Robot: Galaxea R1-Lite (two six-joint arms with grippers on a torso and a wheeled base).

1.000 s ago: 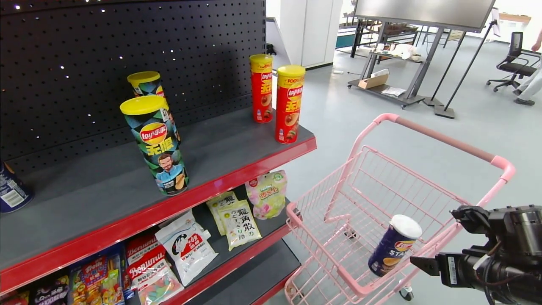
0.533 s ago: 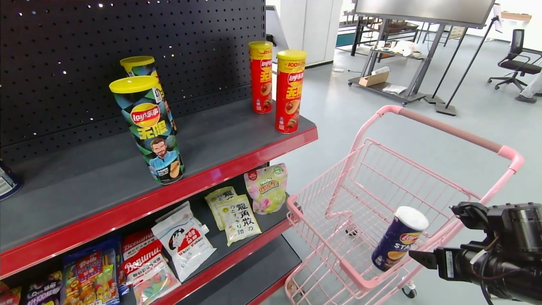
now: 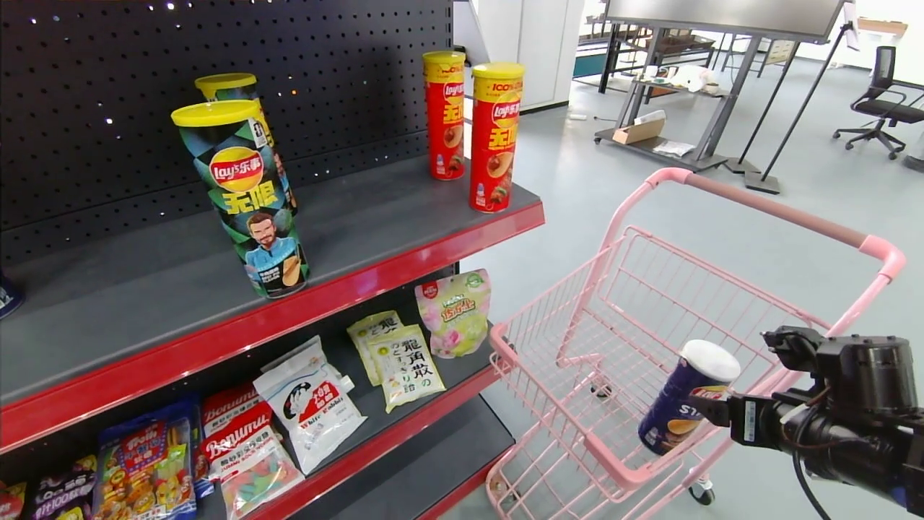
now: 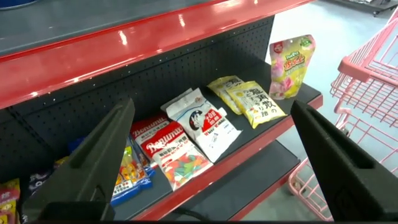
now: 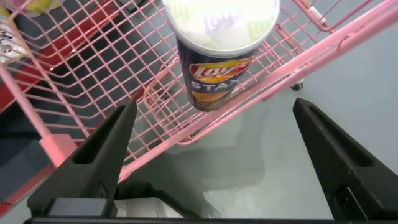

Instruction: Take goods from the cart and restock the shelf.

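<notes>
The grey, red-edged metal shelf (image 3: 404, 238), left of the pink wire cart (image 3: 758, 206), carries four upright yellow-lidded chip tubes (image 3: 245, 195). One dark-blue, white-lidded chip tube (image 3: 686, 397) leans inside the cart, ungrasped, apparently the last to restock. The right claw (image 5: 214, 109) hangs just outside the cart, fingers apart. The left claw (image 4: 212, 106), likewise spread, faces the shelf.

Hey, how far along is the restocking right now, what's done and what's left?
Looks done: two dark cans and two red cans stand on the top shelf. In hand: nothing. The right hand is open, outside the pink cart, facing the blue can inside it. The left hand is open near the snack bags. Left: grip that can, lift it out, shelve it.
</notes>
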